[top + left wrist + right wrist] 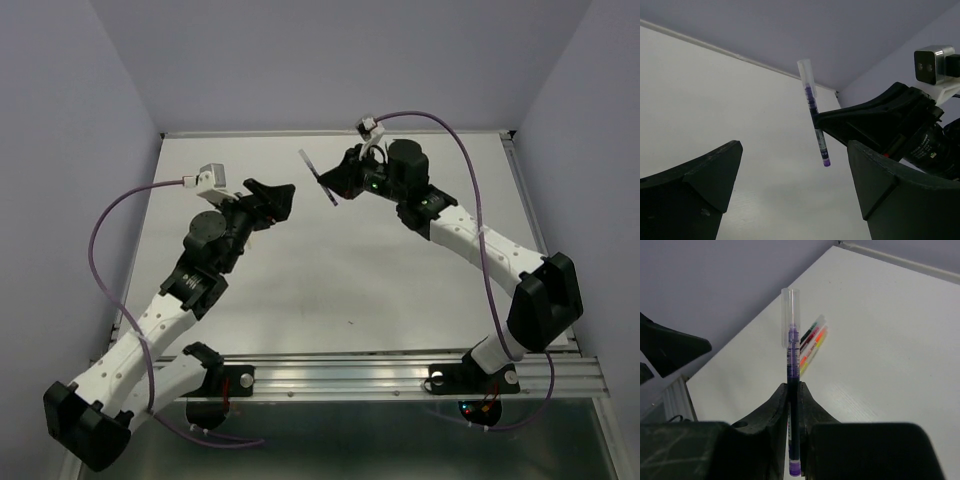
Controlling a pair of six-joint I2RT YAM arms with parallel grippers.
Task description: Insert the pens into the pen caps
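My right gripper (336, 184) (794, 388) is shut on a purple pen (792, 370), held in the air above the back middle of the white table (380, 280). A clear pen cap (790, 315) sits over the pen's upper tip. The same pen (817, 127) and cap (805, 75) show in the left wrist view, and the pen in the top view (318, 176). My left gripper (287, 200) (795, 170) is open and empty, a little left of and below the pen. Several other pens (812, 337), dark, red, orange and yellow, lie side by side on the table.
Grey walls close the table in at the back and sides. A metal rail (400, 375) runs along the near edge by the arm bases. The right arm's camera (935, 65) and wrist loom close to my left gripper.
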